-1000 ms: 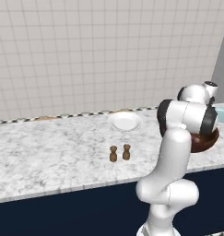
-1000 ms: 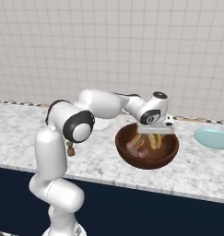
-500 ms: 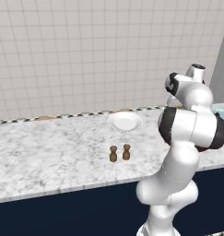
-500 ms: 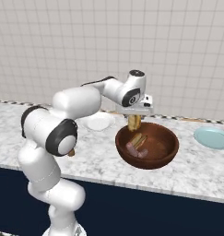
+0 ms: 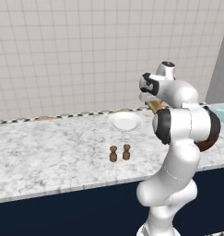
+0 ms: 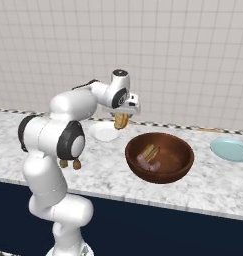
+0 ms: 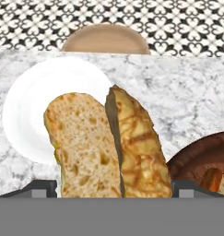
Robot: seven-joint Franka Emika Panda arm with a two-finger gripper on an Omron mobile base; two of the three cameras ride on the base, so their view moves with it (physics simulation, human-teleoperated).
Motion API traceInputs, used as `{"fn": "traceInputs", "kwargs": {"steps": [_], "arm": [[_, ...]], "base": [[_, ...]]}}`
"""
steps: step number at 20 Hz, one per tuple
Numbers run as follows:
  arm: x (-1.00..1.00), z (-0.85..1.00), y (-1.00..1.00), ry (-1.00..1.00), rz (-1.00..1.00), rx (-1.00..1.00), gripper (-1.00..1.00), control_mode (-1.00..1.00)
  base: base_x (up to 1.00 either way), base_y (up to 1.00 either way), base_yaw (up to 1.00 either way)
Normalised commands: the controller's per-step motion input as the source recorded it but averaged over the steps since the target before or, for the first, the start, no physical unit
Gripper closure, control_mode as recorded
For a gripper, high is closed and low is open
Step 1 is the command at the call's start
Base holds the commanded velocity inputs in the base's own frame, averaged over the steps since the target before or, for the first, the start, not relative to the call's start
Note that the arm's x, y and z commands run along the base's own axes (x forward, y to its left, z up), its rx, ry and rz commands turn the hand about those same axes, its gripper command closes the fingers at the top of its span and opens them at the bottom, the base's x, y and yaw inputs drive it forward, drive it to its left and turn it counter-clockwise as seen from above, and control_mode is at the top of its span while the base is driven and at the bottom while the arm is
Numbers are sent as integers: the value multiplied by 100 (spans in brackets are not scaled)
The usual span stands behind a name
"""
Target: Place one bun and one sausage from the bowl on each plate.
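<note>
The bun [image 7: 109, 147] is held between the gripper [image 6: 122, 121] fingers, jaws spread wide around it — a split roll, cut face showing in the hand view, hanging in the air rather than resting on anything.

Going left to right in the right base view: two small brown shakers [image 6: 70, 163] stand on the marble counter [image 6: 213, 187], partly hidden by the arm. Next is the white plate [image 6: 104, 132], bare, near the wall. The gripper with the bun hangs just above and to the right of it, between that plate and the wooden bowl [image 6: 159, 157]; the carry looks aimed at the white plate, which lies under the bun's left half in the hand view. The bowl holds another bun [image 6: 149, 151] and sausages [image 6: 147, 163], so there is stock for the rest. Far right, well apart, lies the pale blue plate [image 6: 230, 149], also bare.

A tan round board [image 7: 106, 40] lies against the patterned wall strip beyond the white plate. The likely next move is a little further left, then down and release.
</note>
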Motion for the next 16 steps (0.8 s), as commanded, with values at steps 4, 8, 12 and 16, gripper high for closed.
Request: {"fn": "traceInputs", "kwargs": {"steps": [4,8,12,16], "arm": [[94,-68,100,0,0,-5,100,-100],[88,-60,100,12,-2,-5,100,-100],[62,-21,36,1,-5,0,100,-100],[-8,-37,20,1,-10,0,100,-100]], "base": [[0,0,0],[0,0,0],[0,0,0],[0,0,0]]}}
